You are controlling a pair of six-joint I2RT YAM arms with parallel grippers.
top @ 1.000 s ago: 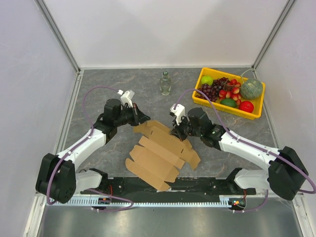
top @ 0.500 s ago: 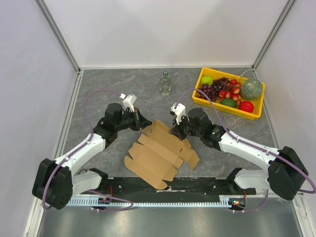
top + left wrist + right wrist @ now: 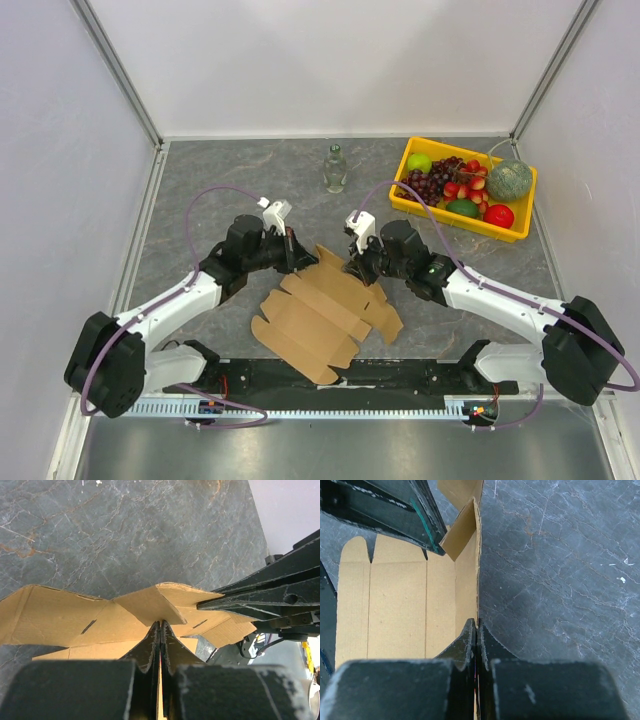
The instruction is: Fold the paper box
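Observation:
The paper box (image 3: 315, 318) is a flat brown die-cut cardboard sheet lying between the arms, with its far edge raised. My left gripper (image 3: 303, 262) is shut and pressing against a flap at the sheet's far left corner. In the left wrist view (image 3: 160, 626) the cardboard (image 3: 60, 615) lies against the tips of the closed fingers. My right gripper (image 3: 356, 268) is shut on the upright far panel. In the right wrist view (image 3: 476, 624) that panel's edge (image 3: 468, 555) stands between the fingers. The two grippers are close together.
A yellow tray (image 3: 521, 229) of fruit stands at the back right. A small glass bottle (image 3: 335, 168) stands at the back centre. White walls enclose the table on three sides. The arm bases sit at the near edge.
My left gripper has moved right along the far edge of the sheet, toward the right gripper. The sheet's far left flap has shifted with it. The right gripper has stayed put.

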